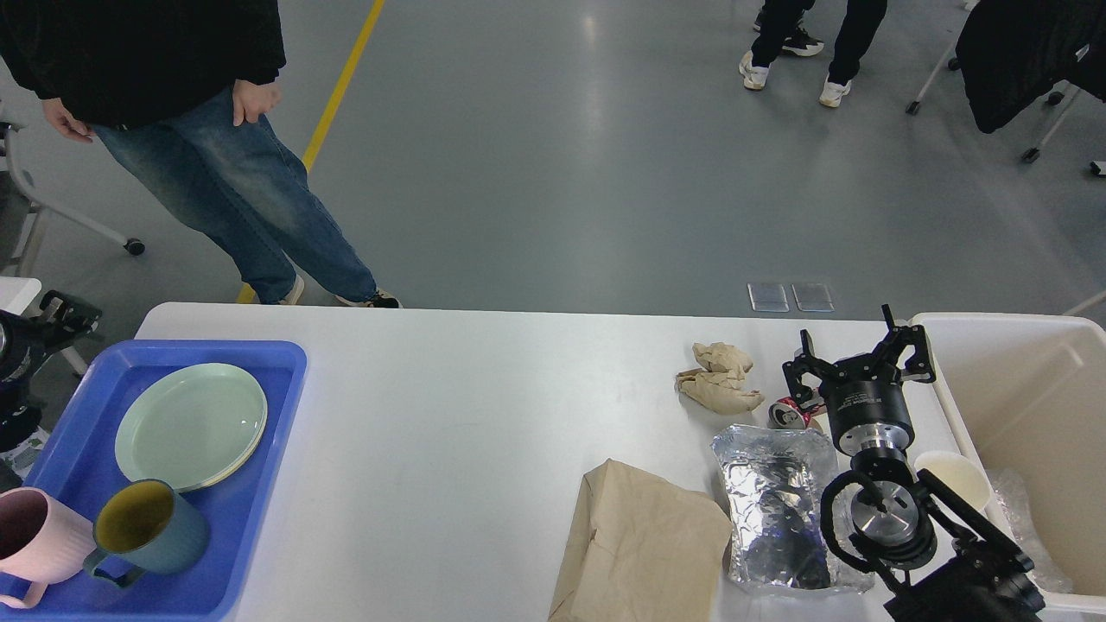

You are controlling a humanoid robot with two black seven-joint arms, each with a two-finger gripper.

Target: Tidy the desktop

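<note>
Desktop (449,406) white, grey floor (553,173) beyond; right hand (860,358) spread, left hand partly seen

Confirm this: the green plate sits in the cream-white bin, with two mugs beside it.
Not right. In the head view the green plate lies in the blue tray on the left of the desktop, not in the cream-white bin. The pink mug and the dark mug do stand beside it.

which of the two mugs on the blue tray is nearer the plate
The dark teal mug with the yellow inside. It sits right at the green plate's near edge; the pink mug stands further left, at the tray's corner.
</note>
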